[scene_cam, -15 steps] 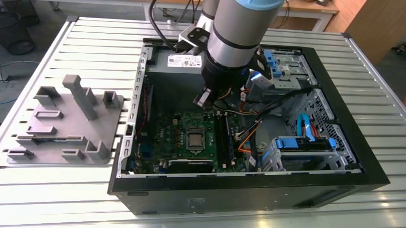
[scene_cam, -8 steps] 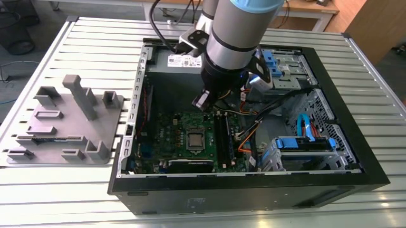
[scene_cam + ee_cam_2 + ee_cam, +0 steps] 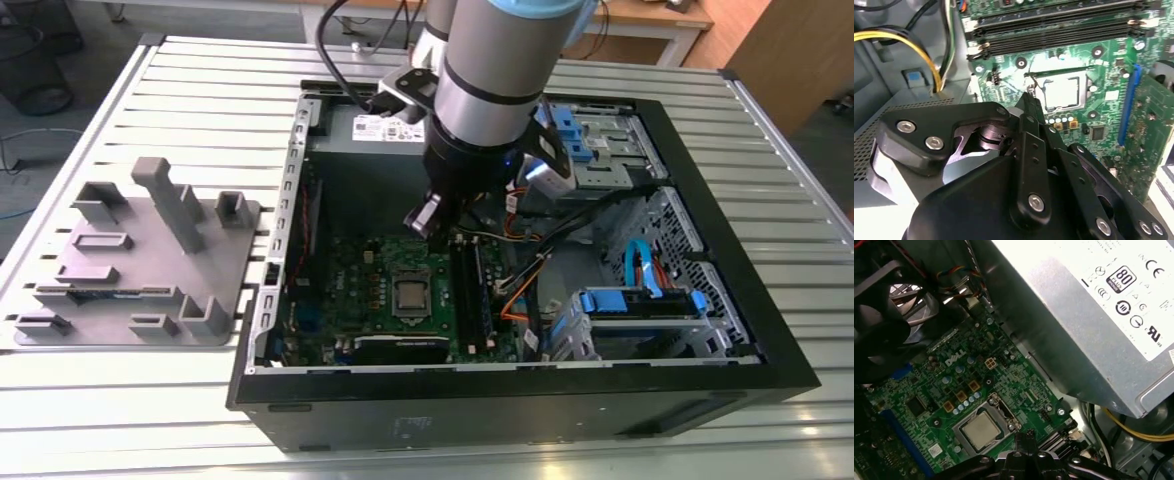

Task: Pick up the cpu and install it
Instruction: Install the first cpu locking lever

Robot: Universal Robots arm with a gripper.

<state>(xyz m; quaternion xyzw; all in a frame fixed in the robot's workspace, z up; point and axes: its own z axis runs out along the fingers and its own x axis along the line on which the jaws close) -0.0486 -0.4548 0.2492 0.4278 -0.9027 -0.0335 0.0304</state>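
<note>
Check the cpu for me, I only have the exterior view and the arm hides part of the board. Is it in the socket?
Observer: Yes. In the first wrist view the cpu lies flat inside the socket frame on the motherboard, metal top up.
Operator: Gripper holding anything?
Observer: No. In the second wrist view the gripper has its fingers together with nothing between them.
Operator: Is it touching the cpu?
Observer: No. In both wrist views the fingertips sit off the socket's edge, apart from the chip.
</note>
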